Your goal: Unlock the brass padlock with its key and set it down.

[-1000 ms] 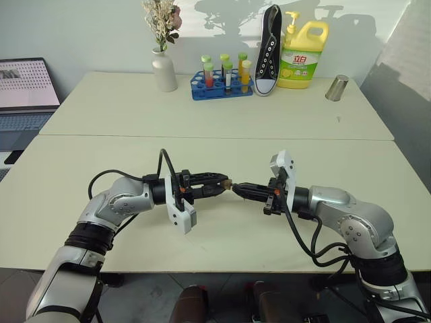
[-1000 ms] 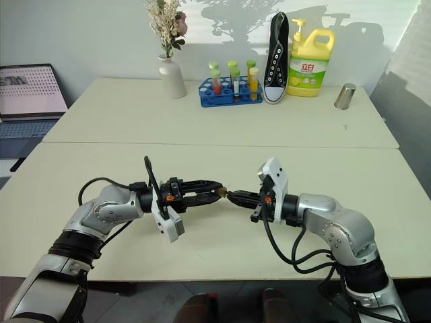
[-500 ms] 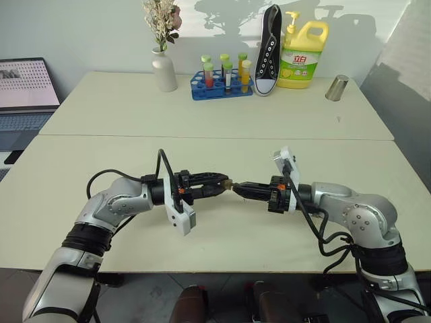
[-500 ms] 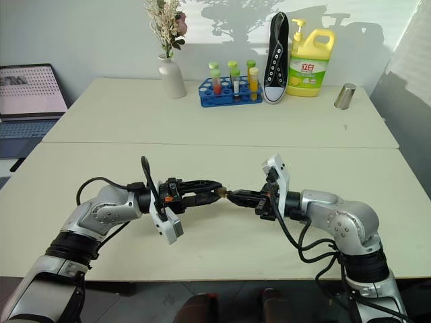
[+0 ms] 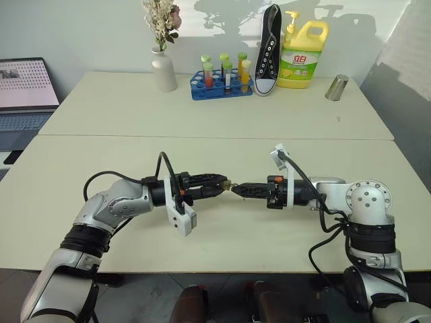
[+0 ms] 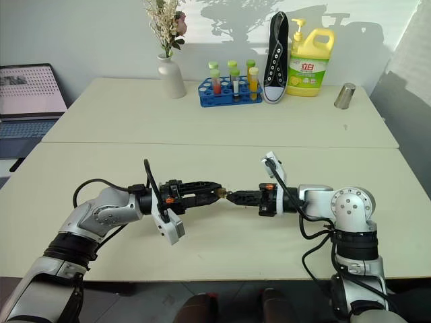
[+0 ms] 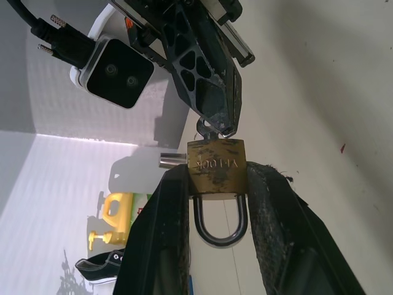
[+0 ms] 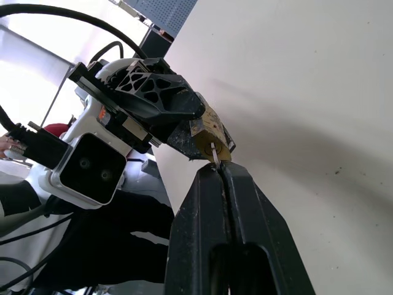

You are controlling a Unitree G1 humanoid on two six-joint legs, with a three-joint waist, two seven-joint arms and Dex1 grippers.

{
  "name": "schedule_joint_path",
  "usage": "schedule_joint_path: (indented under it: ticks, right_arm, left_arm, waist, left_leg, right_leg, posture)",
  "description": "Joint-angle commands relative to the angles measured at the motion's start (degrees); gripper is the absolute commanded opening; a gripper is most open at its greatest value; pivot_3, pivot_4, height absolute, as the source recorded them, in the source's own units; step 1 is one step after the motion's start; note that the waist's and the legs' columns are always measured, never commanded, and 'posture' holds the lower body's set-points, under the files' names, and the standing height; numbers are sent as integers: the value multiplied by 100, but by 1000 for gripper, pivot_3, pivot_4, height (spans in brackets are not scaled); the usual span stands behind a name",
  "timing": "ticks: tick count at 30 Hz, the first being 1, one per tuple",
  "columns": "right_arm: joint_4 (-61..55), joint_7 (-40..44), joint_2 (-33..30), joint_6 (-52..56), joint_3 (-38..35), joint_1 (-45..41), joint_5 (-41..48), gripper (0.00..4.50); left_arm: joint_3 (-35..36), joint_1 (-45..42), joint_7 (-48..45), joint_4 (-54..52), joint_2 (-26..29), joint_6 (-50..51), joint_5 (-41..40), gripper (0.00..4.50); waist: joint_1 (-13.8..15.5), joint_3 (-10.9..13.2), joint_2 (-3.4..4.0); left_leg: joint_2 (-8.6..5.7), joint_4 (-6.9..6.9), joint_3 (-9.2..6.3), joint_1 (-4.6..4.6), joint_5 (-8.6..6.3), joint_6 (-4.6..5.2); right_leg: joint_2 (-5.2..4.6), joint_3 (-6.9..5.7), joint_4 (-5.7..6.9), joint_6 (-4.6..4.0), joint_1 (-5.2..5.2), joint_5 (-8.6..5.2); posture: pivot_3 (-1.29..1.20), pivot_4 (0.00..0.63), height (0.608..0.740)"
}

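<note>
Brass padlock (image 7: 217,168) between left claw (image 7: 215,203) fingers

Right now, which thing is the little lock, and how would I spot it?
Look at the near table, just above its middle, where the two robot arms meet tip to tip. The brass padlock is pinched in the left gripper, while the right gripper holds the key in it. It is tiny, golden, with a silvery loop.

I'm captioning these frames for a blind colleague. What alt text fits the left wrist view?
A small brass padlock is clamped between the left gripper's two black fingers, its silvery shackle closed. The right gripper is shut on a key at the lock's far end, above a pale table.
</note>
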Motion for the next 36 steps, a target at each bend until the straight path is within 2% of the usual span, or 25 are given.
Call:
schedule_joint_path:
  ticks: [1, 9, 22, 36]
  right_arm:
    - [75, -312, 145, 170, -450, -239, 309, 0]
    - [446, -797, 374, 543, -861, -430, 655, 0]
    - [758, -1411, 508, 570, -977, -385, 1357, 0]
    - [772, -2120, 227, 250, -535, -242, 2438, 0]
  left_arm:
    - [-19, 89, 83, -284, 75, -108, 77, 955]
    - [-67, 125, 205, -296, 127, -168, 128, 955]
    - [-78, 105, 395, -277, 186, -252, 210, 955]
    - [-93, 136, 505, -234, 204, -223, 279, 955]
  waist:
    - [0, 0, 0]
    - [-5, 0, 1]
    - [-11, 1, 1]
    - [-13, 1, 2]
  left_leg:
    - [0, 0, 0, 0, 0, 0]
    - [0, -1, 1, -1, 0, 0]
    - [1, -5, 2, -2, 0, 1]
    - [1, -6, 3, -3, 0, 1]
  right_leg:
    - [0, 0, 0, 0, 0, 0]
    - [-1, 0, -2, 0, -1, 0]
    - [0, 0, -2, 0, -3, 0]
    - [1, 1, -3, 1, -4, -1]
  posture:
    - [0, 150, 740]
    - [0, 150, 740]
    - [0, 150, 740]
    - [0, 150, 740]
